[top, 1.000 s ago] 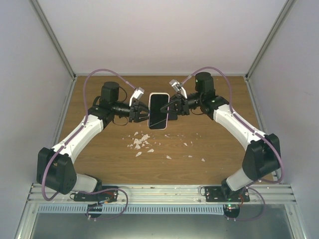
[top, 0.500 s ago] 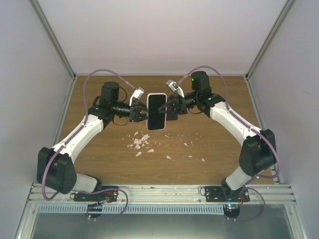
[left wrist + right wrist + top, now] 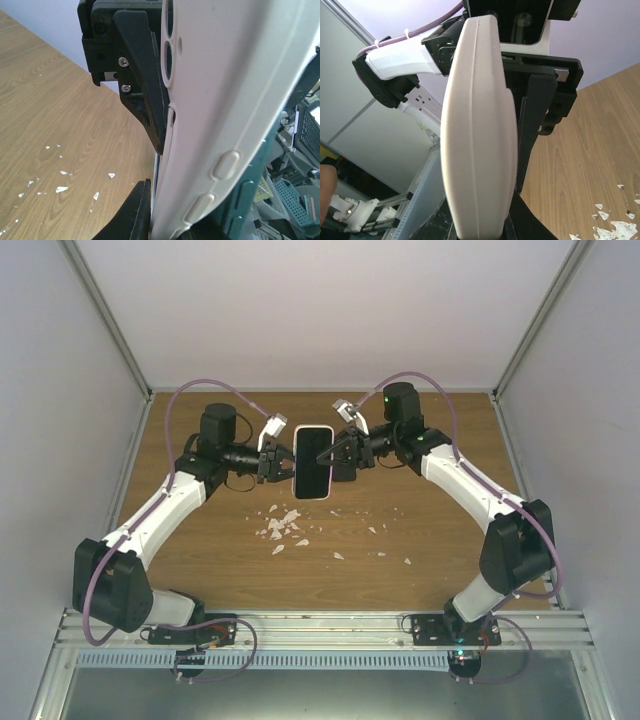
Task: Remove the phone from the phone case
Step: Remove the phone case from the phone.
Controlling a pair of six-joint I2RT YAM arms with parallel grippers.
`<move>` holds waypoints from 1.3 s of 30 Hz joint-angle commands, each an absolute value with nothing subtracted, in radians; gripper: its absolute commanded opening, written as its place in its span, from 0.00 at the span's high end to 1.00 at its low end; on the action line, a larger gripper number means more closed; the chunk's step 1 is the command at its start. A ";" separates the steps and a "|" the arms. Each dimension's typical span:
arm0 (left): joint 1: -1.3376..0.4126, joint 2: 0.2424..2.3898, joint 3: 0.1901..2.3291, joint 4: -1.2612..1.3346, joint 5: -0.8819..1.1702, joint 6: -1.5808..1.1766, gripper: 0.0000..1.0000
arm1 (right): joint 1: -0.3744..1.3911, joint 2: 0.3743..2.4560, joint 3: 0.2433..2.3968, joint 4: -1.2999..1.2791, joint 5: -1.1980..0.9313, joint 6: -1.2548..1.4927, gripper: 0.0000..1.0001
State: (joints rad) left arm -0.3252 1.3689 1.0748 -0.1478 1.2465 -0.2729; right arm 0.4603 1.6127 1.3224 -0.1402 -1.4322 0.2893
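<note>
A phone [image 3: 312,462] with a dark screen sits in a pale pinkish-white case [image 3: 299,464] and is held in the air over the back middle of the table, screen up. My left gripper [image 3: 281,465] is shut on the case's left edge. My right gripper [image 3: 338,455] is shut on its right edge. In the left wrist view the case's back [image 3: 235,90] with camera holes and side buttons fills the frame between my black fingers [image 3: 145,100]. In the right wrist view the case's rounded edge [image 3: 477,135] is clamped between my fingers [image 3: 535,130].
Several small white scraps [image 3: 282,528] lie on the wooden table [image 3: 420,520] below and in front of the phone. Grey walls enclose the table on three sides. A metal rail [image 3: 320,625] runs along the near edge by the arm bases.
The right gripper has shifted the phone a little to the left. The left gripper has closed on the case; the right grip has not changed.
</note>
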 commanded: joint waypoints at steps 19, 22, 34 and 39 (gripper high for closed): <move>-0.237 1.398 0.976 0.380 1.177 -0.744 1.00 | 0.344 1.662 1.507 -0.303 -1.167 0.195 0.14; -0.224 1.406 0.970 0.368 1.150 -0.770 1.00 | 0.338 1.645 1.504 -0.326 -1.026 0.137 0.14; -0.197 1.459 1.031 0.121 0.940 -0.930 1.00 | 0.531 1.511 1.410 -0.325 -0.560 -0.191 0.18; -0.176 1.494 1.022 0.161 0.977 -1.021 1.00 | 0.613 1.513 1.409 -0.354 -0.502 -0.261 0.20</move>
